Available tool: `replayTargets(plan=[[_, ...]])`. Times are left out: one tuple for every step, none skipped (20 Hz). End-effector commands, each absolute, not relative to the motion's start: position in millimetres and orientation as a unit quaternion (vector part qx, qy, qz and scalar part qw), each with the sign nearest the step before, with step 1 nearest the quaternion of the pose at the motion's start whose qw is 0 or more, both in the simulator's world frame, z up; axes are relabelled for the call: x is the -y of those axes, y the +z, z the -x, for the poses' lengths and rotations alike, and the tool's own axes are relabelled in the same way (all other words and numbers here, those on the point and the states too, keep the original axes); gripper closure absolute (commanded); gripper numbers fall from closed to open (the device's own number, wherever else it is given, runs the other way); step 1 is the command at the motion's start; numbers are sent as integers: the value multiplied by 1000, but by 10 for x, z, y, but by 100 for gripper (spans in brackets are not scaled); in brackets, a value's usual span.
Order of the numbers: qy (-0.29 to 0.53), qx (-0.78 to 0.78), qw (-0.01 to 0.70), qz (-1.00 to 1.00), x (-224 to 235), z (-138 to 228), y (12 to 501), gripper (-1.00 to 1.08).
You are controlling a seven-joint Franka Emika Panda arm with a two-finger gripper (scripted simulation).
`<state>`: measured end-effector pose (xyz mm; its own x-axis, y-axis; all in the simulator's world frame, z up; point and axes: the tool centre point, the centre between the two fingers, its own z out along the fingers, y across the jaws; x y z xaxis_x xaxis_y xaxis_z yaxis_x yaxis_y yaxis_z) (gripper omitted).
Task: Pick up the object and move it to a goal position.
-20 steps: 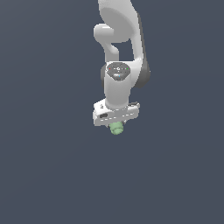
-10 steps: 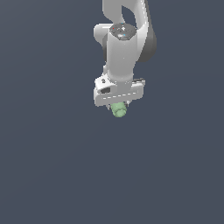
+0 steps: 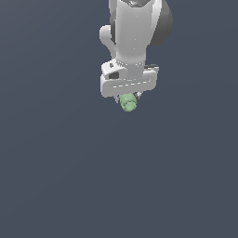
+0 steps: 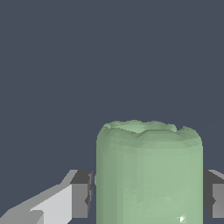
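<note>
The object (image 3: 128,102) is a small pale green stubby cylinder. It hangs just below the white gripper (image 3: 128,99) in the exterior view, held well above the grey floor. In the wrist view the object (image 4: 148,175) fills the space between the two dark finger pads (image 4: 81,194), which press on its two sides. The gripper (image 4: 146,194) is shut on it. The arm's white body rises to the top of the exterior view.
A plain dark grey floor (image 3: 56,176) lies all around. No other object or goal marker shows in either view.
The gripper has risen with the green object held in it, moving up and toward the exterior view's right. The grip on the object has not changed.
</note>
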<state>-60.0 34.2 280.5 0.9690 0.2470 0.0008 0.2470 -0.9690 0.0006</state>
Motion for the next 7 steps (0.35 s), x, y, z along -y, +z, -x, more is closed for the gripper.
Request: replayTargets(plan=[[0,-124,0,-992,-351,635,2878,108],[0,-124,0,-992,-353,641,2896,108],[0,-124,0,-992,-355,645,2910,108],[0,-124,0,-992,-355,647,2919,108],[0,-124,0,-992,-355,645,2923,108],[0,-124,0,-992,-355,642,2921,108],[0,-124,0,-992,-355,640,2920,108]])
